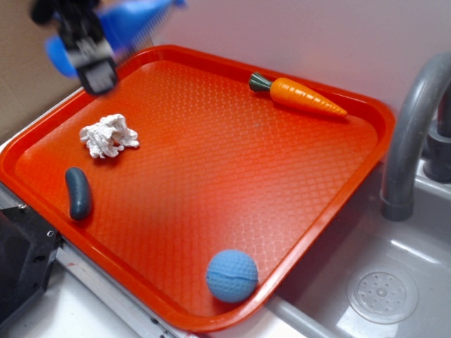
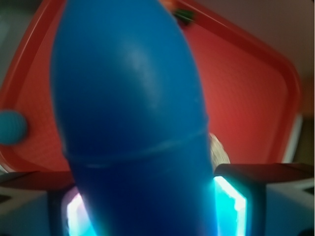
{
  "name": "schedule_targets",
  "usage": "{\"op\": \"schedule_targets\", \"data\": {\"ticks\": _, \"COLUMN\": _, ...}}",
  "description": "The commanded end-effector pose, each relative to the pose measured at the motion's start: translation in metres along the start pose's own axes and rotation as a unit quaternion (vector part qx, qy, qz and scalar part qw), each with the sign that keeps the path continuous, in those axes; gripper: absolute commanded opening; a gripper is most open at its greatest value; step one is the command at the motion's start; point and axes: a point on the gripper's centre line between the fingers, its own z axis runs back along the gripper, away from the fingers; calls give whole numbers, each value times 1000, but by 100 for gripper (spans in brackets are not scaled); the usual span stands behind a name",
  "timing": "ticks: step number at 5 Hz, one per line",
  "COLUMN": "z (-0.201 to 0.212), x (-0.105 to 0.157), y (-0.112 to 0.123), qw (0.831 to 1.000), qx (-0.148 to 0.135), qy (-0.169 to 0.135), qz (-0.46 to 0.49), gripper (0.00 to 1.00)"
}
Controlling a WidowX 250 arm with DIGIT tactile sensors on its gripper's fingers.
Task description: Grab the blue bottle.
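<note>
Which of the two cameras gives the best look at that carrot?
The exterior view: the carrot lies whole and sharp at the tray's far edge. In the wrist view the blue bottle, held in the hand, fills the picture; only a blurred bit of the carrot's green top shows.

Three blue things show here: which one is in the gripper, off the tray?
The blue bottle, clamped in the gripper above the tray's far left corner. The blue ball and the dark capsule lie on the tray.

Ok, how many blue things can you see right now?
3: the blue bottle held in the fingers above the tray's far-left corner, the blue ball near the front edge, the dark capsule at left.
</note>
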Motion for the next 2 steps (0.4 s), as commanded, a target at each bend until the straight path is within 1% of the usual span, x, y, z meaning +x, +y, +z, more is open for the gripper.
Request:
{"op": "schedule_targets", "data": {"ticks": 1, "z": 26, "x": -15, "y": -2, "qw": 967, "qx": -20, "qy": -6, "qz": 254, "gripper": 0}}
{"op": "schedule_targets", "data": {"ticks": 2, "z": 19, "x": -12, "y": -4, "qw": 977, "qx": -36, "qy": -10, "qz": 210, "gripper": 0}}
